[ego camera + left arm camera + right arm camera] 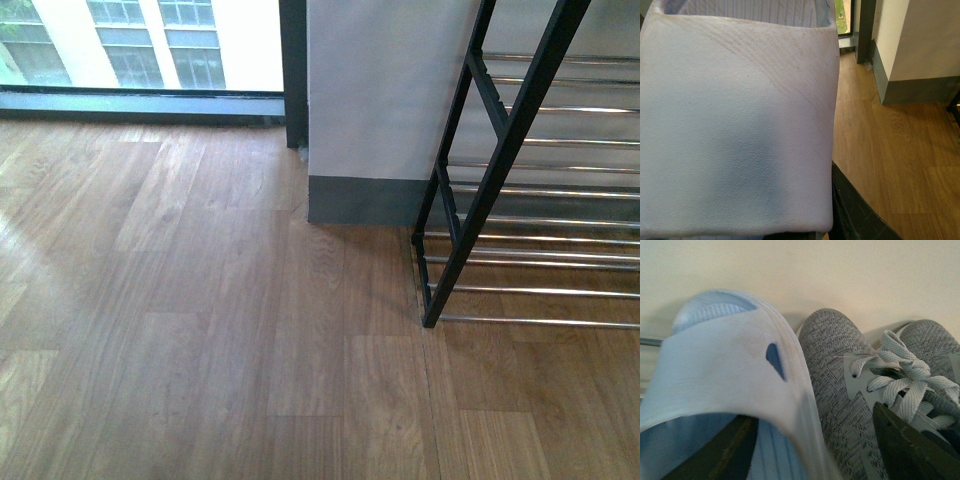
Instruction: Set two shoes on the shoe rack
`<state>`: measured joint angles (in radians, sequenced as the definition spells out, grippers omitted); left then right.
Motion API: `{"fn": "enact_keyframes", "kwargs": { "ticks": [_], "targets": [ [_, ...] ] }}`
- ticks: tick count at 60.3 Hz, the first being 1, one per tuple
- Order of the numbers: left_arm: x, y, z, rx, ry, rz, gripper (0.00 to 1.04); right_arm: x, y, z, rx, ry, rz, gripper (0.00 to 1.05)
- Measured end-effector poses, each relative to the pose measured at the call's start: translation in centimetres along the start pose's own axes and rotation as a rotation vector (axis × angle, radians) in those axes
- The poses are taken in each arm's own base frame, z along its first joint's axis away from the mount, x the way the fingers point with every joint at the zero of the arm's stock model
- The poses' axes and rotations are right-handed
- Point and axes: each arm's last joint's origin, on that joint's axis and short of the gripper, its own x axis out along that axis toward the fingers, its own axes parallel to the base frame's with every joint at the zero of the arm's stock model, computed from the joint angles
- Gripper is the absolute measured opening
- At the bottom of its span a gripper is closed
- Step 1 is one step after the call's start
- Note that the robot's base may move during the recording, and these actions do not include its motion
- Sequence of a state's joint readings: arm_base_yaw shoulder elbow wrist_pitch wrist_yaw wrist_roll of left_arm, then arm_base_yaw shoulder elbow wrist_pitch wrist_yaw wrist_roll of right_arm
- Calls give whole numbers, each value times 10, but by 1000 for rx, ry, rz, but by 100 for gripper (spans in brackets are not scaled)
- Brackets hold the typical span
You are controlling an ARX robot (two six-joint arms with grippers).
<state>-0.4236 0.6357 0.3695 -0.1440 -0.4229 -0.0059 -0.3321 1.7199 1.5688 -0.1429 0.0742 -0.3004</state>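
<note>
A pale blue slide (735, 125) fills most of the left wrist view, its wide strap facing the camera, and my left gripper (790, 232) is shut on it; only one dark finger (855, 215) shows beside it. In the right wrist view a second pale blue slide (725, 375) sits next to a grey knit sneaker (840, 385) with pale laces, and another grey sneaker (932, 337) lies beyond. My right gripper (817, 450) is open, one finger under the slide's strap, the other over the sneaker. The black shoe rack (500, 160) with chrome bars stands at the right of the front view, with no shoes on the part that shows.
Wood plank floor (200, 330) spreads left of the rack. A pale wall with a grey skirting board (370, 200) stands behind it, and a window (140, 45) at the back left. Neither arm shows in the front view. A chrome bar (650, 341) shows beside the slide.
</note>
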Motion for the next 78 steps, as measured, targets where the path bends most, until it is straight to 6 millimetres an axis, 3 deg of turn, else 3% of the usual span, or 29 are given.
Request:
{"fn": "enact_keyframes", "kwargs": {
  "ticks": [13,33,45,49,58,64,78],
  "targets": [
    [0,0,0,0,0,0,2,-37,-1,5,7,-91,42,97],
    [0,0,0,0,0,0,2,-71,-9,-7,65,-149,105,95],
    [0,0,0,0,0,0,2,-118,-20,-15,152,-335,129,95],
    [0,0,0,0,0,0,2,-139,-21,-27,175,-407,144,95],
    [0,0,0,0,0,0,2,-163,-17,-56,211,-466,164,95],
    [0,0,0,0,0,0,2,-184,-11,-93,251,-501,201,95],
    [0,0,0,0,0,0,2,-210,-10,-139,340,-552,194,95]
  ]
}}
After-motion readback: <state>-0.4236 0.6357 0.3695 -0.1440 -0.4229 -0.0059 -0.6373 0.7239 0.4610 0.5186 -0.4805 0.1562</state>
